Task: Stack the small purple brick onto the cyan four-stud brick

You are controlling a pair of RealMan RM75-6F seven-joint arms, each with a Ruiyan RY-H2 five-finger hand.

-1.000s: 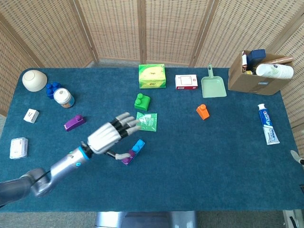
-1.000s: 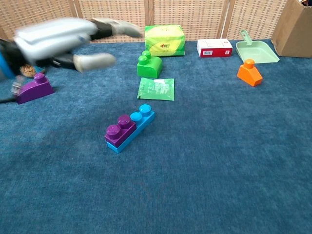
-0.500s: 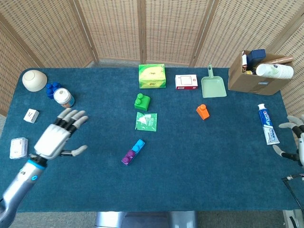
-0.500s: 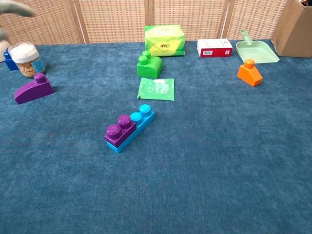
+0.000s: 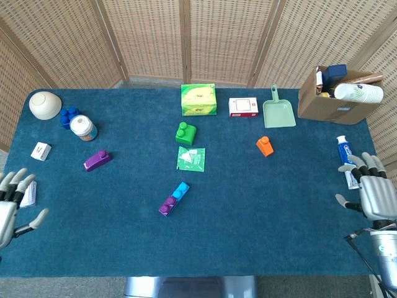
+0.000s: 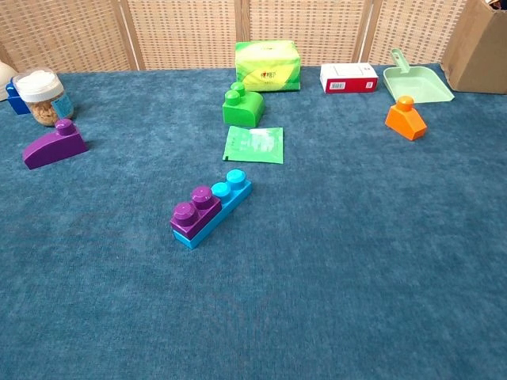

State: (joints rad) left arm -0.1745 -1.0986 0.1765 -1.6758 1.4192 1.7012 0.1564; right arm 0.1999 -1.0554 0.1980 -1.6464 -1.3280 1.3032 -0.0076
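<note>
The small purple brick (image 6: 195, 213) sits on the near end of the cyan four-stud brick (image 6: 224, 199), mid-table, two cyan studs bare. A green packet (image 6: 254, 144) lies just behind, with blue cloth open on the other sides. The left hand (image 5: 11, 206) is at the table's left edge, fingers spread, holding nothing, beside a small white box (image 5: 28, 191). The right hand (image 5: 372, 195) is at the right edge, fingers apart and empty, touching or overlapping the toothpaste tube (image 5: 348, 161).
</note>
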